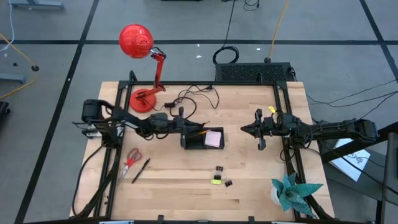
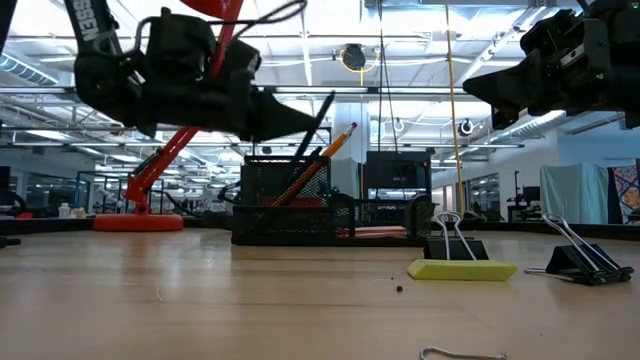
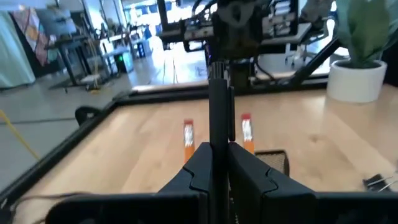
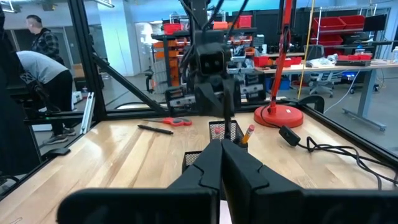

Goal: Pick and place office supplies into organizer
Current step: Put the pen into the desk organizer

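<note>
Left pincer [image 3: 217,163] is pinching a black pen [image 3: 219,106] right over the organizer [image 1: 202,139]; right pincer [image 1: 245,129] waits nearby, pressed together.

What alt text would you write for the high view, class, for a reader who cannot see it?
Seen from above, the left gripper holds a black pen over the organizer, jaws shut on it. The right gripper waits nearby, while scissors and binder clips lie on the table.

One camera looks straight down on the whole desk [image 1: 186,186]. Another sits at desk height, close to the organizer [image 2: 290,205]. The two wrist cameras face each other, both seeing that organizer between them.
</note>
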Action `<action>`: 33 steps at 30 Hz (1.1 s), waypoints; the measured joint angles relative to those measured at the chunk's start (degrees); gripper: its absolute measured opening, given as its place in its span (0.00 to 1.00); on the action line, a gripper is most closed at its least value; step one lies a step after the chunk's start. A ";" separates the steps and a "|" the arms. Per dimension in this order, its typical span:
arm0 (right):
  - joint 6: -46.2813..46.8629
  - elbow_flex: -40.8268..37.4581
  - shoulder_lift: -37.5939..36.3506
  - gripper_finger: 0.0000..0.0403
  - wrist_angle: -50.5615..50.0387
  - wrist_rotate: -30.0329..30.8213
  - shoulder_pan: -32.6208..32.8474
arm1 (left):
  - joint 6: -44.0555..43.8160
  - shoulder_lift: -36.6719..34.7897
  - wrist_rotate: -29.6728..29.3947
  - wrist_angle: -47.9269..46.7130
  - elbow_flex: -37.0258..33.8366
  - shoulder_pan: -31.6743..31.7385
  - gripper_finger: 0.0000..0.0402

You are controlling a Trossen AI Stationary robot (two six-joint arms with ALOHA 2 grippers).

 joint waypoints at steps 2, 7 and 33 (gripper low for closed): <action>0.00 0.00 -0.02 0.01 0.00 0.02 -0.01 | -0.21 0.80 -0.05 -0.05 0.03 0.03 0.09; 0.00 -0.02 0.00 0.01 0.00 0.02 -0.02 | -1.72 1.02 -1.10 -1.75 0.05 -0.02 0.09; -0.24 -0.01 0.00 0.01 0.00 -0.09 -0.01 | -3.89 -0.01 -2.54 -7.84 0.00 -0.82 0.32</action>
